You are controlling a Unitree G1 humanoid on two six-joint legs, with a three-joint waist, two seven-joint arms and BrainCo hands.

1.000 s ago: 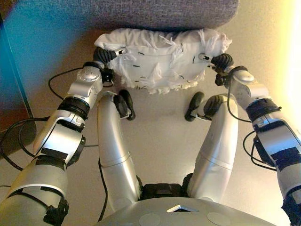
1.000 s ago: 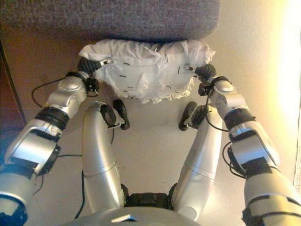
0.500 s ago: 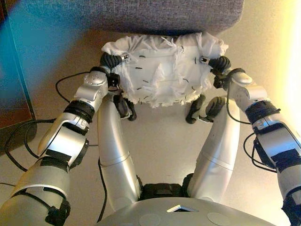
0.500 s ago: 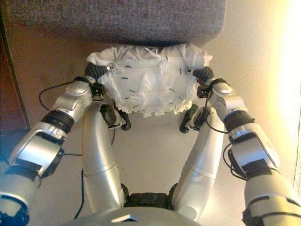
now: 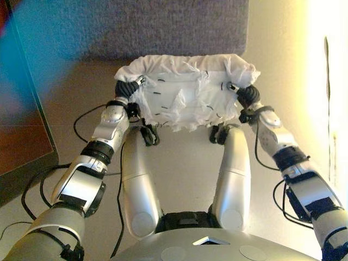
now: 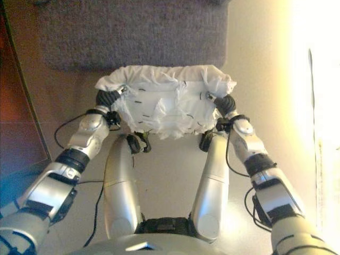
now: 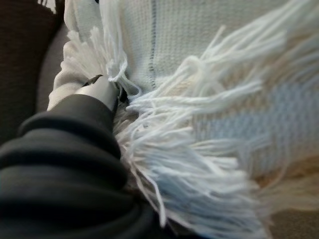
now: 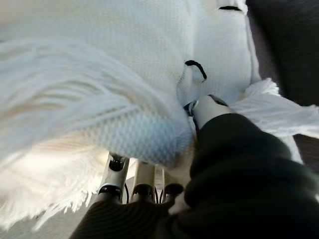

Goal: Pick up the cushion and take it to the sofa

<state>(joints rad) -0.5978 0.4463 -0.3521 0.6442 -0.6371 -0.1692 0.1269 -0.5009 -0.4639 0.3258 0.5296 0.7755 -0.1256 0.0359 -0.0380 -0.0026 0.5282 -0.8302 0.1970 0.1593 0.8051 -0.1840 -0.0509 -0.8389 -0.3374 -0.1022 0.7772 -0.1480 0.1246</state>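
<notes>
The cushion [image 5: 185, 92] is white and knitted, with long fringes and small black stitches. I hold it up between both hands, right in front of the grey sofa [image 5: 163, 27]. My left hand [image 5: 126, 88] grips its left edge; in the left wrist view its thumb [image 7: 99, 89] presses into the knit [image 7: 224, 59] and its fingers are hidden under the fringe. My right hand [image 5: 246, 95] grips the right edge; in the right wrist view its thumb [image 8: 209, 107] lies on top of the cushion [image 8: 99, 40] and its fingers [image 8: 142, 186] are beneath it.
The sofa's grey seat fills the top of both eye views. A dark brown piece of furniture [image 5: 22, 141] stands on the left. Beige floor [image 5: 185, 157] lies below the cushion, and a bright wall [image 5: 326, 81] runs along the right.
The whole picture has shifted and more of the sofa shows. Both arms have moved up, lifting the cushion, which is now higher than before.
</notes>
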